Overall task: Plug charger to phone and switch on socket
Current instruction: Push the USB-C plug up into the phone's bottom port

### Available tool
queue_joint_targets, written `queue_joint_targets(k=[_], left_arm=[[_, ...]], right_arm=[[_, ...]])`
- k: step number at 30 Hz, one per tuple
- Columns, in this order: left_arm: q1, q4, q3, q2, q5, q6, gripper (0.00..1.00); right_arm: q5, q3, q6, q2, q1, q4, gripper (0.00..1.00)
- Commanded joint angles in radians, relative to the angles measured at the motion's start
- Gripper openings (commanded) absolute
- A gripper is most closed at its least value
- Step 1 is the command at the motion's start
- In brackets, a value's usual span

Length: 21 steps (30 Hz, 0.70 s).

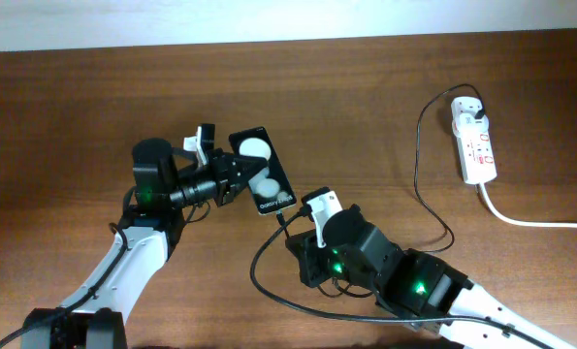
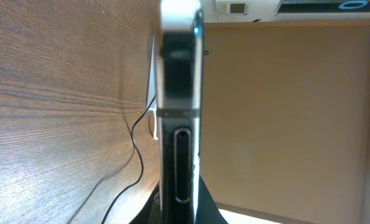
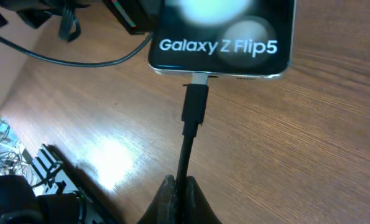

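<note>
1. We see one phone [image 1: 261, 174], near the middle of the tabletop [image 1: 366, 97]. In the overhead view its long axis is diagonal, from far-left to near-right, screen up
2. Its lettered end points near-right, toward the right arm. The screen shows two white round spots
3. The left pincer [image 1: 236, 176] is closed on the phone's left side. In the left wrist view the phone is edge-on, with its thin side upright in the frame
4. There is one charger [image 3: 186, 149], a thin black cable. Its connector points straight at the phone's lettered edge, in line with the phone's long axis, and the metal tip meets the port there. We cannot tell how deep it sits
5. The right pincer [image 3: 178, 196] is pressed together on the cable just behind the connector, with its fingers [image 3: 166, 200] squeezing the cable from both sides
6. From there the cable loops toward the robot and passes under the right arm. It comes out on the right and climbs to the white plug at the far end of the socket [image 1: 476, 147]
7. There is one socket, at the right, well apart from the phone. Its long axis runs far to near with a slight tilt, and it has small red marks on top
8. One thick white cord [image 1: 530, 221] leaves the socket's near end and runs off to the right
</note>
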Motion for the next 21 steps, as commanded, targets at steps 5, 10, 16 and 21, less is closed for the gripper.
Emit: queue_joint_targets(k=[5,10,16,21], left_arm=[[-0.006,0.003,0.012,-0.006,0.131,0.0,0.0],[-0.006,0.006,0.012,-0.006,0.108,0.0,0.0],[-0.006,0.006,0.012,-0.006,0.109,-0.031,0.0],[-0.006,0.006,0.012,-0.006,0.093,-0.03,0.0]], right_arm=[[0.081,0.02,-0.038,0.003,0.002,0.012,0.04],[0.064,0.02,-0.038,0.003,0.002,-0.043,0.04],[0.071,0.02,-0.038,0.003,0.002,-0.039,0.04],[0.071,0.02,-0.037,0.003,0.002,-0.054,0.04]])
